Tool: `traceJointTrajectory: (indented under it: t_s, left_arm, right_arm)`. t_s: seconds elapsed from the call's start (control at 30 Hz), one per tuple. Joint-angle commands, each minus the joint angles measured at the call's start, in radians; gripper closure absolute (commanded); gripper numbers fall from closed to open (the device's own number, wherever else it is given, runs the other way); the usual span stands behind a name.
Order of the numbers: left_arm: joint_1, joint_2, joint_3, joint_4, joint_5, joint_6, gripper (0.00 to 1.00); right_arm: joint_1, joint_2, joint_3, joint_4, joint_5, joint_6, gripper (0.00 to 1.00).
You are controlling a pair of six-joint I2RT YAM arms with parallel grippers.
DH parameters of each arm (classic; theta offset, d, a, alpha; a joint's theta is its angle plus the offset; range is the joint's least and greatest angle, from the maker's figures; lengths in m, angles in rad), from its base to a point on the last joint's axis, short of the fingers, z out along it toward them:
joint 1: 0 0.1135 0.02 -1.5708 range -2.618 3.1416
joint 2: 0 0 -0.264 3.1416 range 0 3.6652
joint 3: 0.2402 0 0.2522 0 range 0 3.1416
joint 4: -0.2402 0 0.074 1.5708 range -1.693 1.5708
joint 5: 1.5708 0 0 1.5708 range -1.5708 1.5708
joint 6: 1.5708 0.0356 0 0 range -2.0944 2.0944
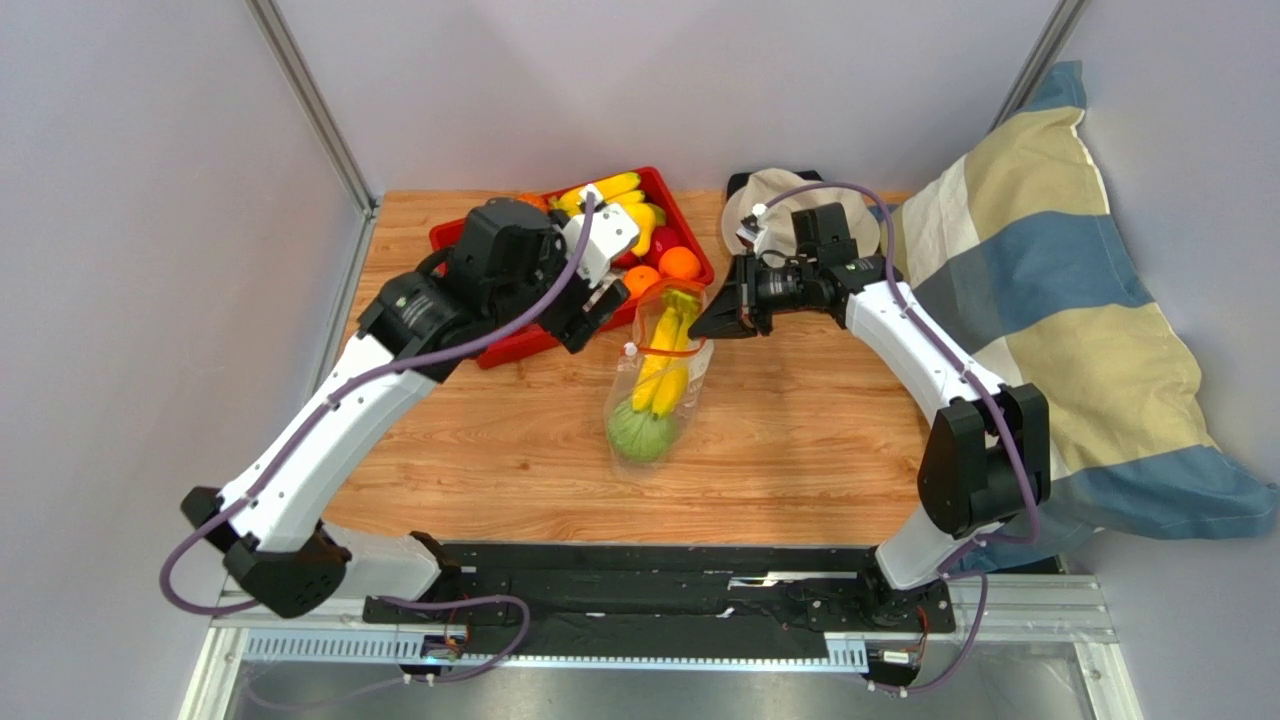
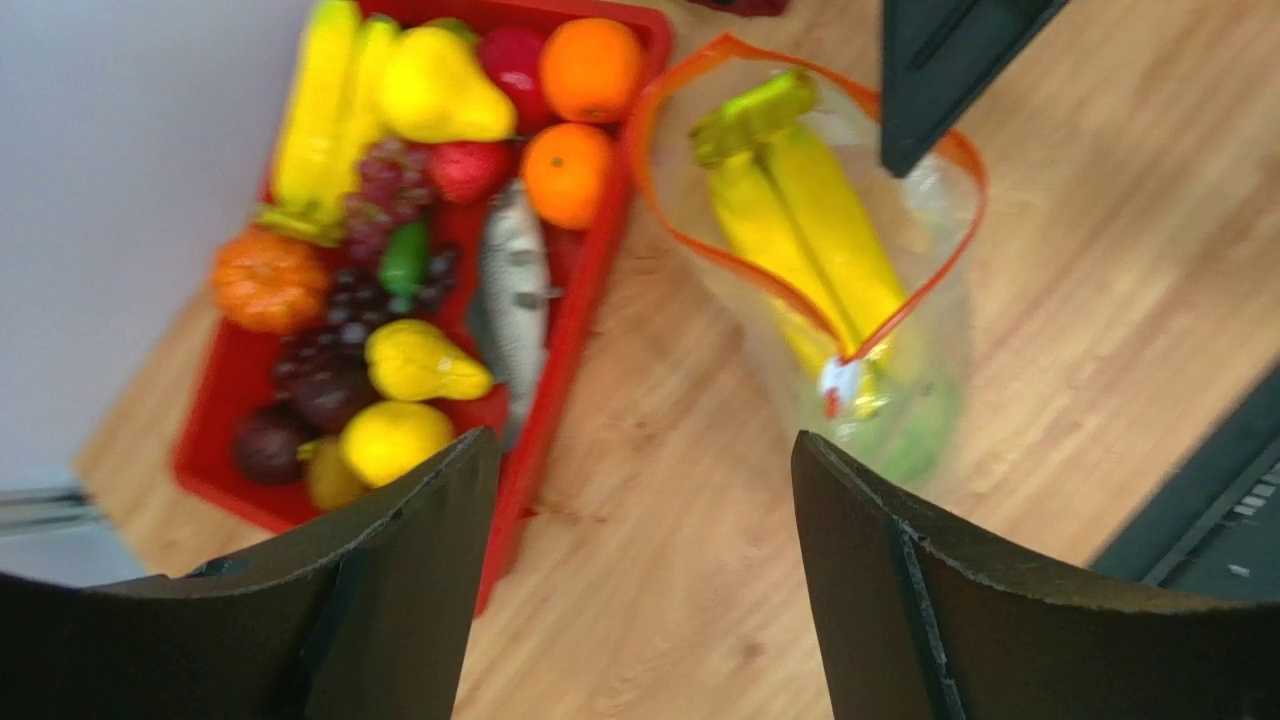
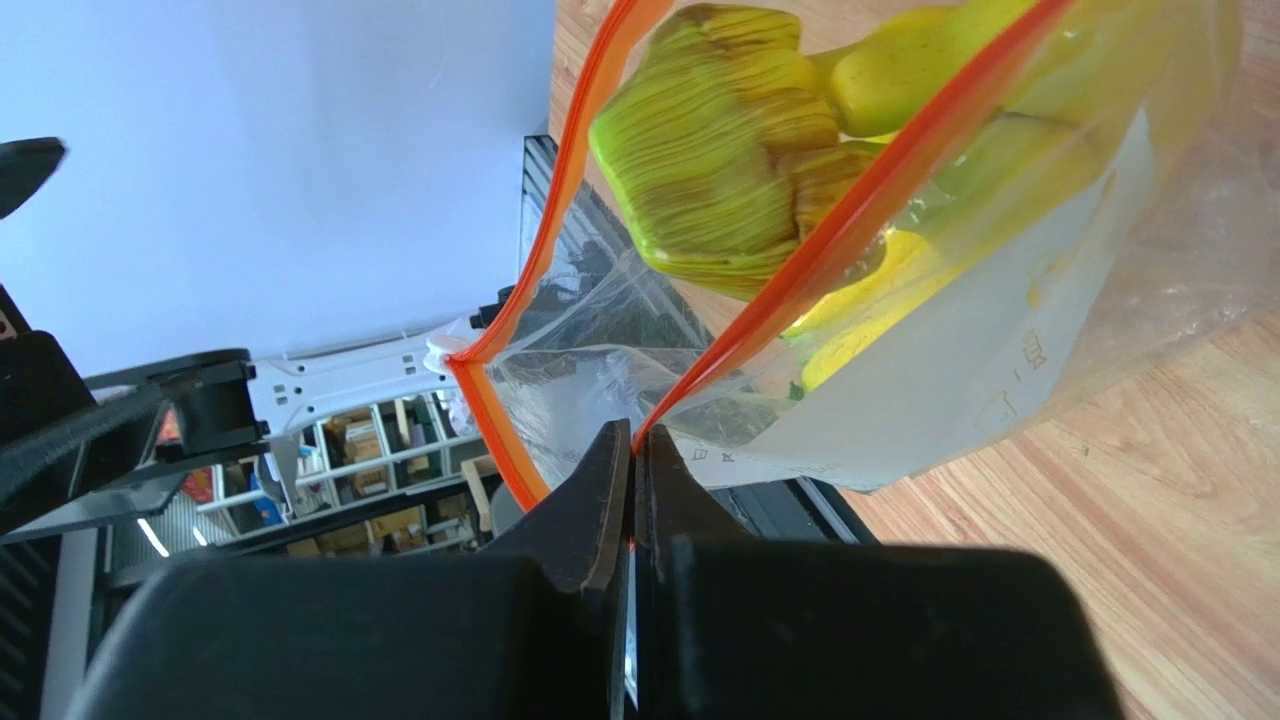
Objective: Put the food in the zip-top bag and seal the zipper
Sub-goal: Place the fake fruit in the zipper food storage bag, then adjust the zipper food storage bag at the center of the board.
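The clear zip-top bag (image 1: 657, 393) lies mid-table with yellow bananas (image 1: 664, 368) and a green ball (image 1: 637, 431) inside. Its orange-red zipper (image 2: 661, 195) gapes open, with a small white tab (image 1: 625, 354) at the near-left end. My right gripper (image 1: 724, 318) is shut on the zipper strip (image 3: 842, 225) at the mouth's right side and holds it up; in the right wrist view the jaws (image 3: 633, 438) pinch the strip. My left gripper (image 2: 646, 443) is open and empty, above the wood between tray and bag. Oranges (image 2: 591, 68), pears (image 2: 436, 90), a lemon (image 2: 394, 440) and a grey fish (image 2: 514, 293) lie in the tray.
The red tray (image 2: 556, 390) stands at the back left. A striped pillow (image 1: 1052, 300) lies along the right side. A beige cap (image 1: 766, 195) sits at the back behind the right wrist.
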Motion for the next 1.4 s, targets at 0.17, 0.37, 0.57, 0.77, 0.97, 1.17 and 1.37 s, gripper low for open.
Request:
traceJointTrajectory:
  t_s: [0.17, 0.37, 0.57, 0.77, 0.97, 1.17, 1.37]
  left_arm:
    - [0.057, 0.229, 0.119, -0.094, 0.262, -0.3, 0.17]
    - [0.071, 0.343, 0.172, -0.095, 0.216, -0.313, 0.16]
    - [0.069, 0.41, 0.167, -0.12, 0.202, -0.323, 0.29]
    - [0.071, 0.441, 0.172, -0.12, 0.219, -0.317, 0.48]
    - [0.068, 0.369, 0.26, -0.167, 0.249, -0.288, 1.0]
    - [0.049, 0.28, 0.29, -0.256, 0.297, -0.224, 1.0]
    - [0.048, 0.226, 0.143, -0.149, 0.285, -0.21, 1.0]
  right_arm:
    - [0.025, -0.05, 0.032, -0.038, 0.001, -0.109, 1.0]
    - [0.029, -0.07, 0.03, -0.044, 0.007, -0.129, 1.0]
    - [0.032, -0.082, 0.035, -0.043, 0.012, -0.139, 1.0]
    - [0.036, -0.097, 0.03, -0.049, 0.018, -0.155, 1.0]
    - [0.036, -0.123, 0.079, -0.107, 0.041, -0.186, 1.0]
    - [0.039, -0.209, 0.133, -0.149, 0.05, -0.188, 1.0]
    - [0.062, -0.223, 0.087, -0.152, 0.096, -0.217, 1.0]
